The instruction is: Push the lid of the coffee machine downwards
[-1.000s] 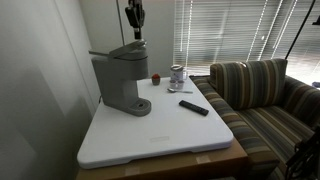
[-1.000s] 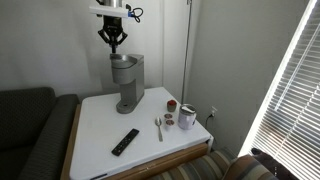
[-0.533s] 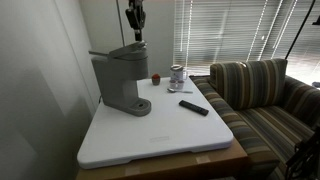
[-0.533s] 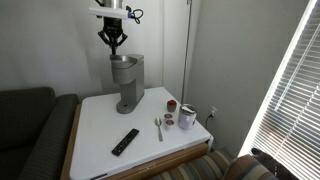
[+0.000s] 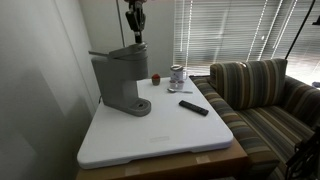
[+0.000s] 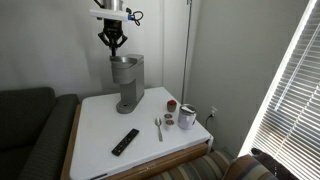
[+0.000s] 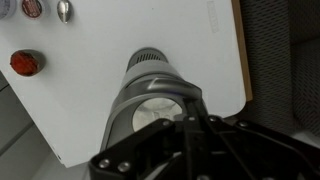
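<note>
One grey coffee machine [image 5: 119, 82] stands upright near the back of a smooth white table [image 5: 160, 138], close to the pale wall, its long axis vertical. It has a boxy matte plastic body over a round drip base. In an exterior view the machine [image 6: 127, 84] shows its brewing head overhanging the base on the side towards the table's front. The lid [image 5: 118, 52] is a rounded grey flap tilted across the top, its front edge still raised, with a thin lip jutting past the body on the wall side. From the wrist view the machine [image 7: 150, 85] is seen from above, its ribbed circular base towards the top of the picture and the curved lid [image 7: 157, 104] nearer the camera. The dark gripper [image 6: 113, 46] hangs straight down over the lid, its slim fingers tapering to a point with the tips together and nothing between them; whether they touch the lid cannot be told. A flat black remote [image 5: 194, 107], a small jar [image 5: 177, 75] and a red object [image 5: 155, 78] lie well apart from the machine, beside a striped fabric couch [image 5: 262, 95].
</note>
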